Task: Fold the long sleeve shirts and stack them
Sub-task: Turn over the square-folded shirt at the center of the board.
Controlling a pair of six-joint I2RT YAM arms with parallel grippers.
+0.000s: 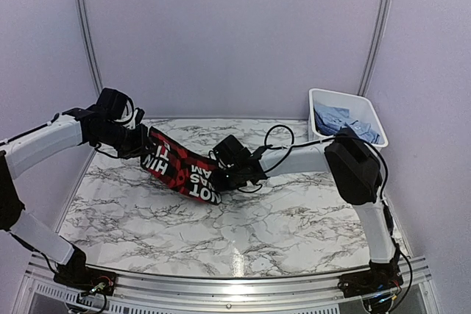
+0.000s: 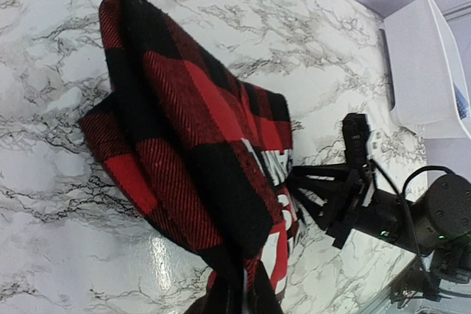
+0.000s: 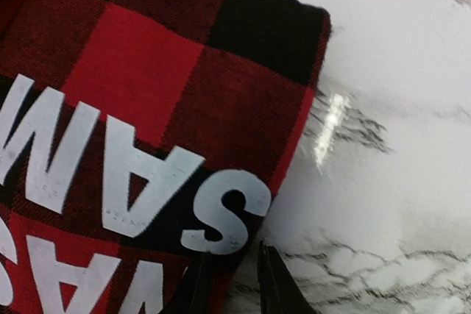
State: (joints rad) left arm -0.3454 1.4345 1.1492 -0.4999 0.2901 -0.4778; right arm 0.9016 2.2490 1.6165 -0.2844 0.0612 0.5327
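Observation:
A folded red-and-black check long sleeve shirt (image 1: 179,166) with white letters hangs from my left gripper above the marble table. My left gripper (image 1: 145,146) is shut on its far left end. In the left wrist view the shirt (image 2: 184,137) drapes down from the left gripper (image 2: 243,286), whose fingers are buried in cloth. My right gripper (image 1: 219,176) is partly open at the shirt's near right edge. The right wrist view shows the shirt (image 3: 147,86) with its edge loose between the narrow-set jaws of the right gripper (image 3: 232,257). More light blue shirts (image 1: 340,121) lie in a tub.
A white plastic tub (image 1: 318,95) stands at the back right corner of the table, also seen as the tub (image 2: 423,71) in the left wrist view. Marble tabletop (image 1: 243,233) spreads in front of the arms. Grey booth walls close in the sides and back.

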